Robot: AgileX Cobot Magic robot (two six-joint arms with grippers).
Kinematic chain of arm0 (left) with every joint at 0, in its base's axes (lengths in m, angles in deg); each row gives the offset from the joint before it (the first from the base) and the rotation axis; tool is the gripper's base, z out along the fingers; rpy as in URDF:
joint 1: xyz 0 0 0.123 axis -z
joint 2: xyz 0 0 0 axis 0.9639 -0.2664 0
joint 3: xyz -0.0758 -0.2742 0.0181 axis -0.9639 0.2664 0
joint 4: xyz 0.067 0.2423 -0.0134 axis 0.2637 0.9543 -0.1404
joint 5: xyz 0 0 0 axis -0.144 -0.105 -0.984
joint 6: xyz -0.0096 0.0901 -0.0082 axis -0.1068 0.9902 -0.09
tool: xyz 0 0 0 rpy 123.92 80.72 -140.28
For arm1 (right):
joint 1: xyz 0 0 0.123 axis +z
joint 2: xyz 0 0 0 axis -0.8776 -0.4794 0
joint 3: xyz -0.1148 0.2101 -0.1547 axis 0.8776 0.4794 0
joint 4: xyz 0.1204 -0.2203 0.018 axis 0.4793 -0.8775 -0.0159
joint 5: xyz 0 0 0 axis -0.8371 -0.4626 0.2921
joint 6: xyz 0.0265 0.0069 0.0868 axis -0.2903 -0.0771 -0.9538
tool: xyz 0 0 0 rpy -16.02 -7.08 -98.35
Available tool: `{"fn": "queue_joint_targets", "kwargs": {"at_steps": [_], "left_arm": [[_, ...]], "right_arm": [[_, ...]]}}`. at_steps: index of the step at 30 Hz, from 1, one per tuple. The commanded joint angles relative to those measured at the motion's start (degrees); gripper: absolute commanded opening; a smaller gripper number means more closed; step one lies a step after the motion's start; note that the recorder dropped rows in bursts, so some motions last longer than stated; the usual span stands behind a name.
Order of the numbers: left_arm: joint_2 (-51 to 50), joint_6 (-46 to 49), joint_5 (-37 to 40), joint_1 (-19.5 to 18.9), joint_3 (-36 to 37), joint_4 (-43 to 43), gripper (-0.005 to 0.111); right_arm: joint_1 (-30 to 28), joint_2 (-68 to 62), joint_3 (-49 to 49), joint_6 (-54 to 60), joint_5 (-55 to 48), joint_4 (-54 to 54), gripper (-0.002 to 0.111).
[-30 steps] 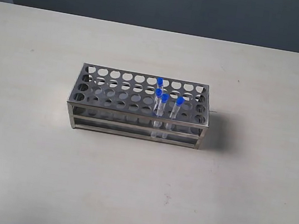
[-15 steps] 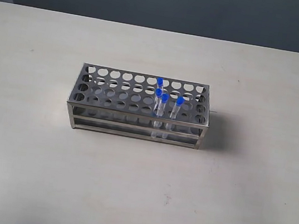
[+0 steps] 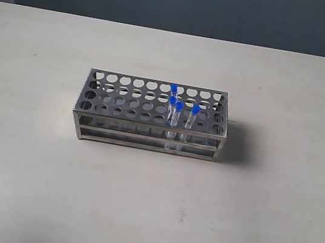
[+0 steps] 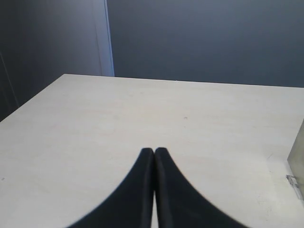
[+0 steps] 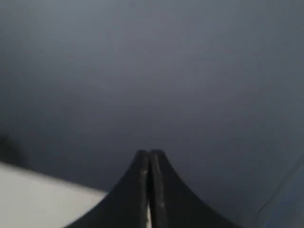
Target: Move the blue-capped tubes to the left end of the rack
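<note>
The steel rack (image 3: 116, 105) stands in the middle of the table in the exterior view. Several blue-capped tubes (image 3: 178, 108) stand upright in holes right of its middle; the rightmost tube (image 3: 194, 113) is in the front row. Neither arm shows in the exterior view. My left gripper (image 4: 154, 151) is shut and empty above bare table, with a sliver of the rack (image 4: 297, 159) at that view's edge. My right gripper (image 5: 149, 153) is shut and empty, facing the dark wall, far from the rack.
The pale table (image 3: 33, 169) stretches on all sides of the rack. A dark grey wall (image 3: 180, 2) runs along its far edge. A table corner (image 5: 33, 199) shows in the left wrist view.
A dark blurred shape at the exterior view's top right corner half a second ago is gone from it now. The rack and tubes have not moved.
</note>
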Motion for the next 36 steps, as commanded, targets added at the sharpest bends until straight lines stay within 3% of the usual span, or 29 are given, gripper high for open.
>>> {"fn": "queue_joint_targets", "kwargs": {"at_steps": [1, 4, 7, 9, 13, 16, 20, 26, 30, 33, 34, 35, 36], "left_arm": [[0.2, 0.0, 0.1, 0.5, 0.2, -0.1, 0.0], [0.2, 0.0, 0.1, 0.5, 0.2, -0.1, 0.0], [0.2, 0.0, 0.1, 0.5, 0.2, -0.1, 0.0], [0.2, 0.0, 0.1, 0.5, 0.2, -0.1, 0.0], [0.2, 0.0, 0.2, 0.5, 0.2, -0.1, 0.0], [0.2, -0.1, 0.2, 0.5, 0.2, -0.1, 0.0], [0.2, -0.1, 0.2, 0.5, 0.2, -0.1, 0.0], [0.2, 0.0, 0.2, 0.5, 0.2, -0.1, 0.0], [0.2, 0.0, 0.2, 0.5, 0.2, -0.1, 0.0], [0.2, 0.0, 0.2, 0.5, 0.2, -0.1, 0.0], [0.2, 0.0, 0.2, 0.5, 0.2, -0.1, 0.0], [0.2, 0.0, 0.2, 0.5, 0.2, -0.1, 0.0], [0.2, 0.0, 0.2, 0.5, 0.2, -0.1, 0.0]], "right_arm": [[-2.3, -5.8, -18.6, -4.3, 24.3, -13.7, -0.001], [-3.3, -10.6, -25.7, -6.7, 49.0, -23.2, -0.001], [-7.6, -12.3, -26.7, -10.4, 57.4, -13.2, -0.001], [-11.2, -12.3, -24.5, -11.3, 51.2, 0.8, -0.001], [-12.5, -12.7, -9.4, -19.6, 18.9, 0.8, -0.001], [-11.5, -15.2, -0.2, -30.2, 7.1, -8.3, -0.001], [-7.7, -19.6, 4.8, -43.0, 7.3, -24.0, -0.001], [-0.1, -20.0, 7.0, -46.5, 12.5, -38.6, -0.001], [6.1, -16.4, 7.0, -51.2, 15.9, -43.8, -0.001], [7.7, -15.5, 7.0, -51.3, 15.0, -43.6, -0.001], [7.5, -15.1, 6.9, -57.5, 12.1, -46.5, -0.001], [7.3, -14.6, 7.7, -76.3, 12.0, -65.5, -0.001], [7.3, -14.4, 7.9, -88.3, 12.0, -76.1, -0.001]]}}
